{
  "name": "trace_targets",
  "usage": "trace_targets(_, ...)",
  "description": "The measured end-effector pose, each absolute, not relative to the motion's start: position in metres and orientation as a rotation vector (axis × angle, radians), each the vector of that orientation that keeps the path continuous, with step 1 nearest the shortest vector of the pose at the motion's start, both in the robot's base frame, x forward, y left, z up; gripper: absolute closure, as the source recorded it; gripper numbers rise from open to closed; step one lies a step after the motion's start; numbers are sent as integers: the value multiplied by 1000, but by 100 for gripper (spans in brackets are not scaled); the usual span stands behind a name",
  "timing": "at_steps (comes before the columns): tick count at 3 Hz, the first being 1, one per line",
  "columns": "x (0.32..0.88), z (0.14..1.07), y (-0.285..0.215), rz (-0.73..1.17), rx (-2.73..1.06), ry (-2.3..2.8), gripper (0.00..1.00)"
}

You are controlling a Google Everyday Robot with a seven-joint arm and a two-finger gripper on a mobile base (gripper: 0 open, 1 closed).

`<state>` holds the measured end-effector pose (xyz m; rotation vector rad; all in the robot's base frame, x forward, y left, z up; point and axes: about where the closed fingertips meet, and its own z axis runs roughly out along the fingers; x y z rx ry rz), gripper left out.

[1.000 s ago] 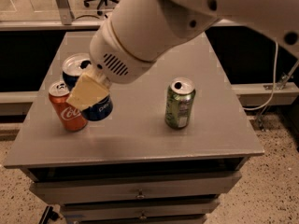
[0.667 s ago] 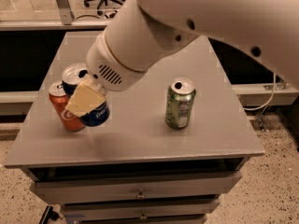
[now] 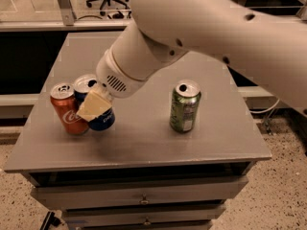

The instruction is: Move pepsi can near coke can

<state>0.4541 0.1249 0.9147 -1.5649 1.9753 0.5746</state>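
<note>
Progress: nearness looks reached; judged left to do are setting down, letting go and pulling clear.
Red-orange coke can (image 3: 66, 110): upright at the left of the grey metal counter (image 3: 144, 145), silver top showing.
Dark blue pepsi can (image 3: 102, 121): just beside the coke can, seemingly touching; cannot tell whether resting on the counter.
Gripper (image 3: 92, 109): low at the counter's left, tan fingers (image 3: 94, 107) clenched on the pepsi can.
Green soda can (image 3: 184, 107): upright, well apart to the right.
</note>
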Motion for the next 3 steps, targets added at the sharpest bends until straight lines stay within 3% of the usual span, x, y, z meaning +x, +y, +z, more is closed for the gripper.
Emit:
trace_targets(2,479,893,116,578,-1546,1994,100)
trace_targets(3,481,887,113,584,-1539,2005,82)
